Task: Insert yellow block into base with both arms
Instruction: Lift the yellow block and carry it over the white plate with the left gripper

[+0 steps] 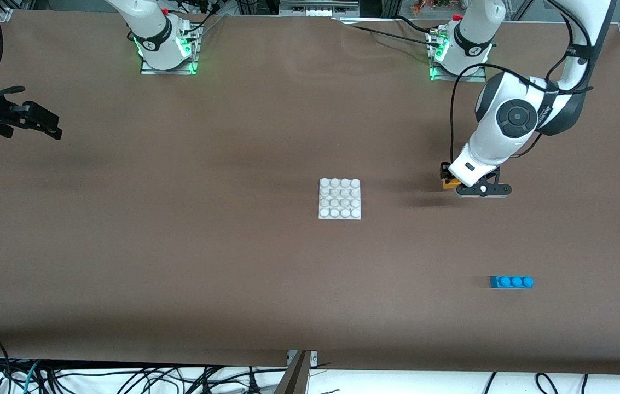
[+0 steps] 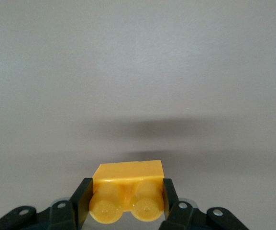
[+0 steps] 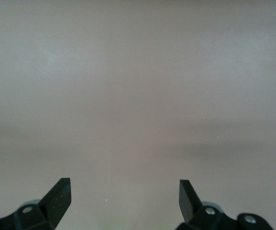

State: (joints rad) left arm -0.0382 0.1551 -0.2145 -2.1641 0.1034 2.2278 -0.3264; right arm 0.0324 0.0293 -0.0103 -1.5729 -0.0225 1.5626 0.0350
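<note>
The left arm's black two-finger gripper (image 1: pixel 450 180) hangs low over the brown table (image 1: pixel 178 246) toward the left arm's end, clenched on the small orange-yellow plastic brick with two round studs (image 1: pixel 451 183). In the left wrist view the yellow brick (image 2: pixel 127 190) sits squarely between the two black fingers (image 2: pixel 82 199), each pressed against one short end, with both studs pointing toward the camera. A soft shadow lies on the table under it, so the brick seems to be lifted clear of the surface, though the front view is too crowded by the wrist to be sure.

Taking the flat square white plastic plate with its four-by-four grid of round studs (image 1: pixel 340 198) as the centre of a clock face in the front view, the held brick lies at about three o'clock, well apart from the plate. A long blue plastic brick with three studs (image 1: pixel 511 282) rests on the table at about four o'clock, nearer to the front camera than the plate. The white plate itself sits flat near the middle of the table with nothing on it.

The right arm waits at its own end of the table, at about nine o'clock; its black gripper (image 1: pixel 41 121) is spread wide, and in the right wrist view its fingers (image 3: pixel 59 195) frame only bare table.
</note>
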